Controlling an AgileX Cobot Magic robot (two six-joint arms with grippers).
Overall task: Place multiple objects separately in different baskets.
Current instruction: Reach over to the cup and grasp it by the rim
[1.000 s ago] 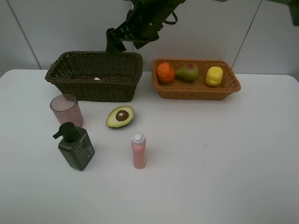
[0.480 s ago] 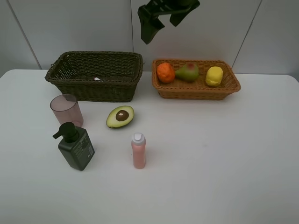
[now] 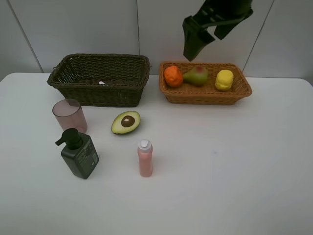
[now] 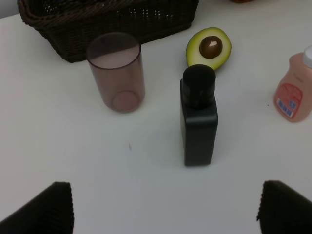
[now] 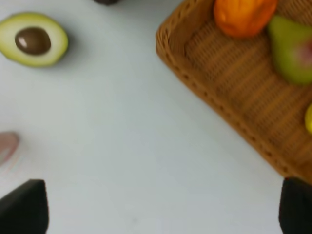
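Small white marker (image 3: 101, 82), mostly hidden, deep inside the dark basket (image 3: 98, 94).

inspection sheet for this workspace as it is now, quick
surface: white table, no spills seen
job's things: round orange, red-green pear and yellow lemon in shallow orange-tan wicker basket; deep dark wicker basket holds a small white item, unidentifiable; avocado half with pit, translucent pink cup, dark green pump bottle, small pink bottle on the table
clutter: nothing seen
grippers: left gripper open, empty, above the table; right gripper open, empty, raised by the orange-tan basket
cables: nothing seen
surroundings: pale panelled wall
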